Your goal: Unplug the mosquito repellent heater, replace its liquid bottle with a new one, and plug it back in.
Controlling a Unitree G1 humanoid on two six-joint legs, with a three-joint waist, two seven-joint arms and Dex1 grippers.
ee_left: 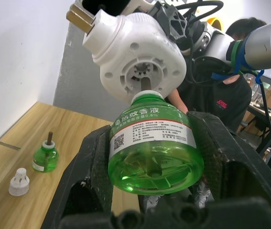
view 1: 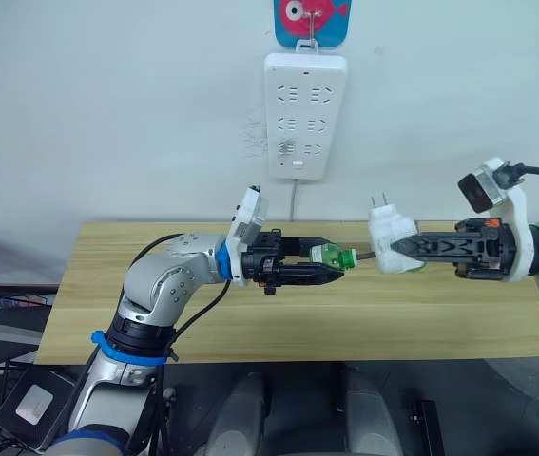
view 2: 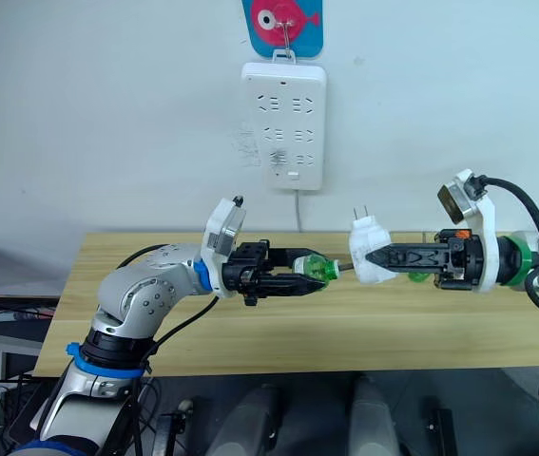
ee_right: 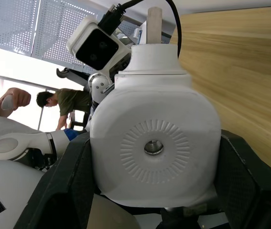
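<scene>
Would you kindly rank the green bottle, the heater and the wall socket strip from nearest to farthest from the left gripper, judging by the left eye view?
From the left gripper:
1. Green bottle, held between its fingers.
2. Heater, just beyond, in the right gripper.
3. Wall socket strip, up on the wall.

Above the surface, the left gripper holds a bottle left of the heater, which sits in the right gripper. The socket strip hangs on the wall behind. A second bottle and cap stand on the surface.
</scene>
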